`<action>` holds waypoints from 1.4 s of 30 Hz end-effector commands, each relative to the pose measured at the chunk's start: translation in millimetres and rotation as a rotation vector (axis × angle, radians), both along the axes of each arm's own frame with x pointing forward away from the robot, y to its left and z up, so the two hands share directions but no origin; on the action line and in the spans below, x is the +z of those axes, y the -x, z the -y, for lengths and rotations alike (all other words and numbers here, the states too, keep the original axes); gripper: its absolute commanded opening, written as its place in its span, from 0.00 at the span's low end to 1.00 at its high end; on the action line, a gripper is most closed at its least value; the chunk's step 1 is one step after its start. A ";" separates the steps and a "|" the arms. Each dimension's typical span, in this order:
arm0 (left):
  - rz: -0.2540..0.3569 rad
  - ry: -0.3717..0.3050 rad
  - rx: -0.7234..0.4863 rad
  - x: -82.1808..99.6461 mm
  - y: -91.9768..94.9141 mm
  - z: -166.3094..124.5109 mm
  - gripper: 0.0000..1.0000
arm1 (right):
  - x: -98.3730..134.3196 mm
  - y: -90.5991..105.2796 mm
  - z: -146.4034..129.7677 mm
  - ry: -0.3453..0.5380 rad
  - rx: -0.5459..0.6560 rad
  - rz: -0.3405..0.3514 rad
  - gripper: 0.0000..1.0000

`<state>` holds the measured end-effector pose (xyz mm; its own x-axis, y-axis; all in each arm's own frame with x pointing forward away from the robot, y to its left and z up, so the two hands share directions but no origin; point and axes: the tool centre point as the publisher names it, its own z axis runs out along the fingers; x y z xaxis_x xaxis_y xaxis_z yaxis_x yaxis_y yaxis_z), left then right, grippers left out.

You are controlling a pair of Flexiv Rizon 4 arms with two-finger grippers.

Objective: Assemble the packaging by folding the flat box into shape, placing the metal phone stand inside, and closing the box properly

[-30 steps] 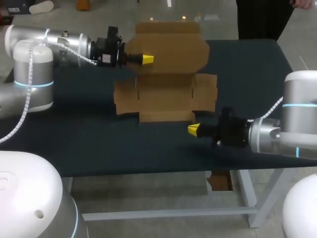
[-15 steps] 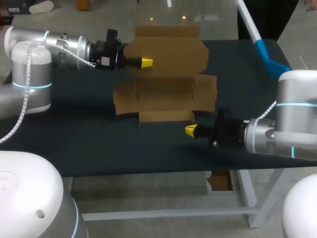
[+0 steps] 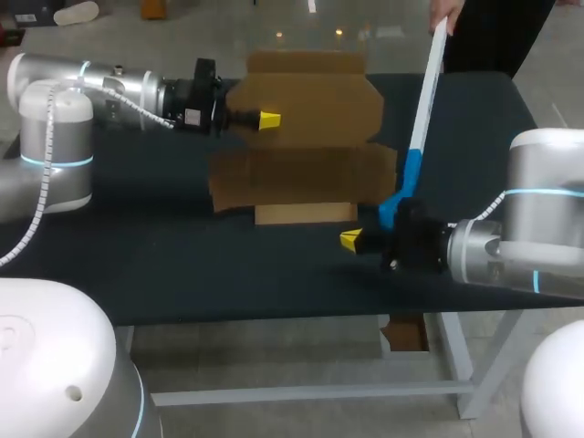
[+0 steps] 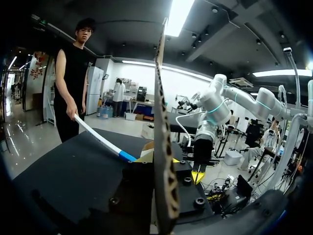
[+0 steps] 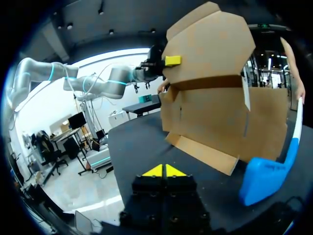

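The left claw (image 3: 269, 119) was closed on the top flap of the flat box (image 3: 301, 173), one yellow tip on each face of the cardboard, in the upper middle of the head view. The long axis of the box ran up and down in that picture. The held flap pointed to the upper edge, the panels stood raised, and a narrow strip lay flat on the bench (image 3: 182, 265). The right claw (image 3: 349, 240) had its tips pressed together on nothing, just below the right end of that strip. A hand (image 3: 444, 14) at the upper right held a white stick (image 3: 424, 100), whose blue end was just beside the right edge of the box.
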<state>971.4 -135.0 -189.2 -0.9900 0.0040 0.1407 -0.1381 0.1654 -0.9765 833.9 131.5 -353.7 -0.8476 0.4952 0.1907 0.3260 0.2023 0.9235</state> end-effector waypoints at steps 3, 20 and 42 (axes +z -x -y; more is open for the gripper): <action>0.004 -0.007 -0.003 0.9 3.3 -3.3 0.00 | -2.0 1.3 -3.0 -0.003 -0.007 0.007 0.00; 0.033 -0.015 -0.050 0.7 6.4 -2.8 0.00 | 0.7 -3.1 -5.9 -0.010 -0.036 0.011 0.00; 0.086 -0.009 -0.130 -2.3 5.0 -7.9 0.00 | -2.9 -12.6 -13.9 -0.023 -0.084 -0.022 0.00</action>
